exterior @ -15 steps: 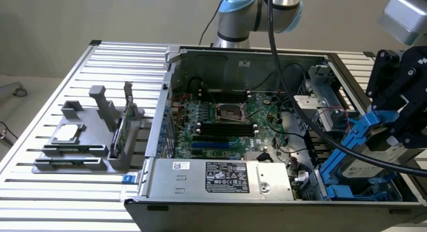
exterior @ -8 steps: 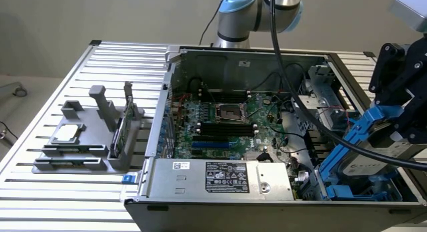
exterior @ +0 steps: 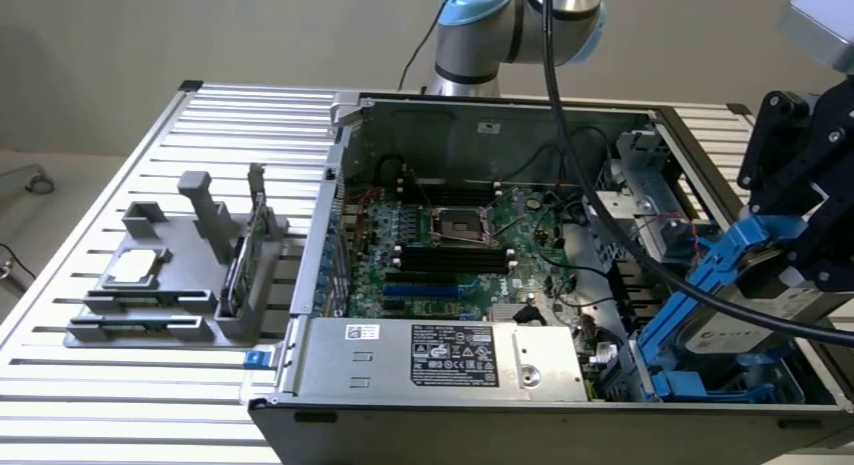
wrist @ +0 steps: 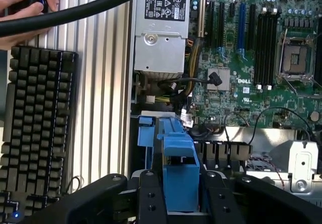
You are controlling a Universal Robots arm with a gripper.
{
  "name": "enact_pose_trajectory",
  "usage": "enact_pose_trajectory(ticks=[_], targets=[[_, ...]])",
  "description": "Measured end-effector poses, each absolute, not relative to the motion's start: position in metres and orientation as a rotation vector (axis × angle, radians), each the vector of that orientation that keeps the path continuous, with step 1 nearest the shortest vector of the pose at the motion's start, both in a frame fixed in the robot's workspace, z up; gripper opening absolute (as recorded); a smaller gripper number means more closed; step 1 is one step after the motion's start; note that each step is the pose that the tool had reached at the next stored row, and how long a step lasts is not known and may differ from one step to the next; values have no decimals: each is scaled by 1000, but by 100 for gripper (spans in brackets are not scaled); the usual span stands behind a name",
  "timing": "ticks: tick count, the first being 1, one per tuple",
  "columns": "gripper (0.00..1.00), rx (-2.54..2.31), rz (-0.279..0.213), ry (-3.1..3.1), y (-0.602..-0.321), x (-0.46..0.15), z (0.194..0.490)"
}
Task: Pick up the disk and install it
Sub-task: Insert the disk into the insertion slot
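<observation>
My end effector [exterior: 807, 270] pinches the disk [exterior: 747, 320] by its blue rails. It hangs upright over the bay [exterior: 687, 380] in the case [exterior: 534, 430], near the table [exterior: 80, 385] edge on the exterior view's right. Pickup looks done, and the disk is not yet seated.

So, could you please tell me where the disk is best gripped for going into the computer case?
The disk hangs upright, lower end toward the open computer case, so grip its upper end, across the blue carrier rails, coming from above, as the gripper does.
</observation>
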State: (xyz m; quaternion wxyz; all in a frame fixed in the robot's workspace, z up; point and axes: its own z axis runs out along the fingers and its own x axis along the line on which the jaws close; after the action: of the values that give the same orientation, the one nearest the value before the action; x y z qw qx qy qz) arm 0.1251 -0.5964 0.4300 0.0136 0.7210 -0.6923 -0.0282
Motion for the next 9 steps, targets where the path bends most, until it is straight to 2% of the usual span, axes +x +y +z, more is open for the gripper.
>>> enact_pose_trajectory(ticks=[9], targets=[[33,2244,-91,-2155,-596,127,421]])
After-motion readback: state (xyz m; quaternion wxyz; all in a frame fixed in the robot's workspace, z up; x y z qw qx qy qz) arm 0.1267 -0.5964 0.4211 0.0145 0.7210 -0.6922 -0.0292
